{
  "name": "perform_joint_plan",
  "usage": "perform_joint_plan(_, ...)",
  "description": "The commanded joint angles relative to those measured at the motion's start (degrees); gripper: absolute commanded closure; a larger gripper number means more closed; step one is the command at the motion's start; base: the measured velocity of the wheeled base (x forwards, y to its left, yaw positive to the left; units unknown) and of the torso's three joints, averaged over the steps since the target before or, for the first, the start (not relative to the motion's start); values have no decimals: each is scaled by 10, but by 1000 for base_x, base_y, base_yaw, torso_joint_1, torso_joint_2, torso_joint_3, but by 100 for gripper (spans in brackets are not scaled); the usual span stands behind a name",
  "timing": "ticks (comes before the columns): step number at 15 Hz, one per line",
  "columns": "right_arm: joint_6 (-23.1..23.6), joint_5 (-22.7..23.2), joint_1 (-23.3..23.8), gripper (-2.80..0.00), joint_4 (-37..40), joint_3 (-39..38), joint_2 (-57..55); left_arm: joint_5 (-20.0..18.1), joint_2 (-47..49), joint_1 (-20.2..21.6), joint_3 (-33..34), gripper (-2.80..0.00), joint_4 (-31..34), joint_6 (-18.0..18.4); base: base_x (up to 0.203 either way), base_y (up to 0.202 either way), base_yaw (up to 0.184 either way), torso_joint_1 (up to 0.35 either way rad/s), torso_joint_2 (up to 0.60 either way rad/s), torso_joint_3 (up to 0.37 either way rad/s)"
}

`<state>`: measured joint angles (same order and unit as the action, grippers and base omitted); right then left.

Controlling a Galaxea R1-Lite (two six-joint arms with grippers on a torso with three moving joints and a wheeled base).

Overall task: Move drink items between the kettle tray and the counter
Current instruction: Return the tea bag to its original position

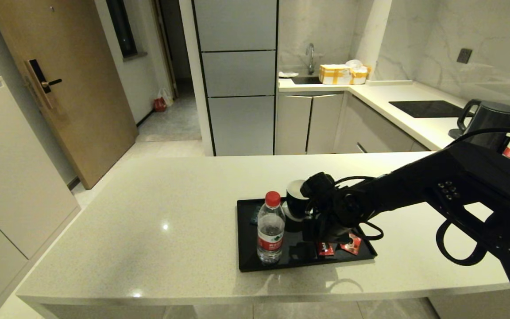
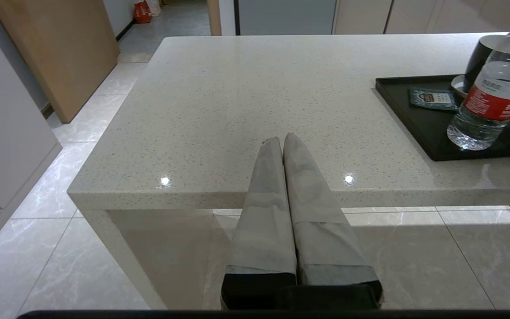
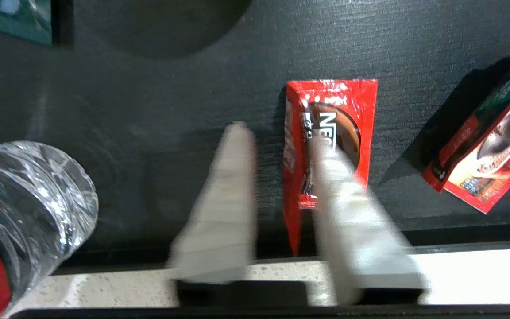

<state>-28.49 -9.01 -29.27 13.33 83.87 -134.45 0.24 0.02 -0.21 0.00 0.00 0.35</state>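
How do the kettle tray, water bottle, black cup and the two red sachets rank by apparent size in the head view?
Largest to smallest:
1. kettle tray
2. water bottle
3. black cup, partly hidden by the right arm, so less certain
4. the two sachets, and, look alike; no ranking between them. The right claw partly covers one.

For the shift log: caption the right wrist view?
Right gripper open above a red sachet on the black tray.
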Motion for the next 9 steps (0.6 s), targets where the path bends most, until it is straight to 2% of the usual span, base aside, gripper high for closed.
perform_joint_plan(1,-2,0,0,-280,-3,-3,2,0,0,0,0,0,0,0,0,0,0,0,0,0)
perform_joint_plan(7,-2,2,4,-280,-1,-46,94,0,0,0,0,0,0,0,0,0,0,0,0,0)
perform_joint_plan(8,-2,3,8,0,-2,-60,124,0,0,0,0,0,0,0,0,0,0,0,0,0)
perform_joint_plan(9,-2,2,13,0,-2,-82,151,0,0,0,0,0,0,0,0,0,0,0,0,0)
